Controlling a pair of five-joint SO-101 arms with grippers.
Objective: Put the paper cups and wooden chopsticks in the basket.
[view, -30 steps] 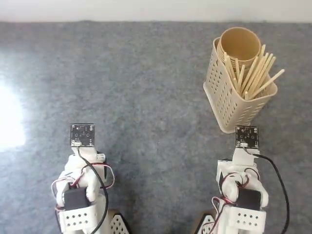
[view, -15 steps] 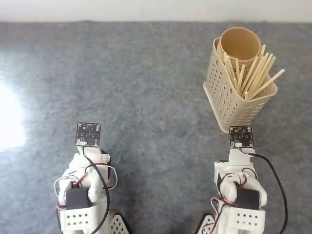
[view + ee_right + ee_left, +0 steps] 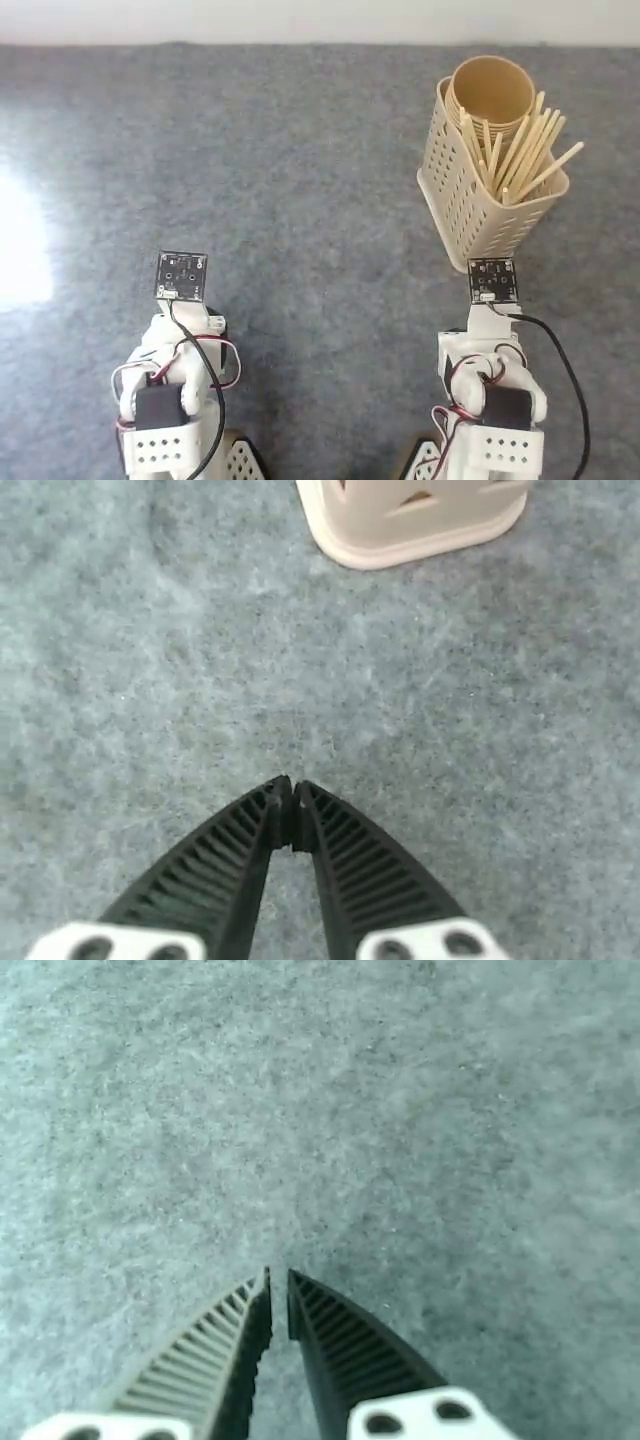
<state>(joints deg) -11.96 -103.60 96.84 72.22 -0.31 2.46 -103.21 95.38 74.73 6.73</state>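
A cream perforated basket (image 3: pixel 470 200) stands upright at the back right of the grey carpet. Tan paper cups (image 3: pixel 492 90) are stacked inside it, and several wooden chopsticks (image 3: pixel 530 150) lean out beside them. My right arm (image 3: pixel 492 285) sits just in front of the basket; its gripper (image 3: pixel 292 792) is shut over bare carpet, with the basket's base (image 3: pixel 415 525) a short way ahead. My left arm (image 3: pixel 180 280) is pulled back at the front left, its gripper (image 3: pixel 277 1285) shut and holding nothing.
Grey carpet (image 3: pixel 300 200) covers the table, with open room across the middle and left. A bright glare patch (image 3: pixel 20 250) lies at the left edge. A pale wall strip (image 3: pixel 320 20) runs along the back.
Over the last second the left arm shifted slightly to the right and the right arm shifted a little to the left. Basket, cups and chopsticks have not moved.
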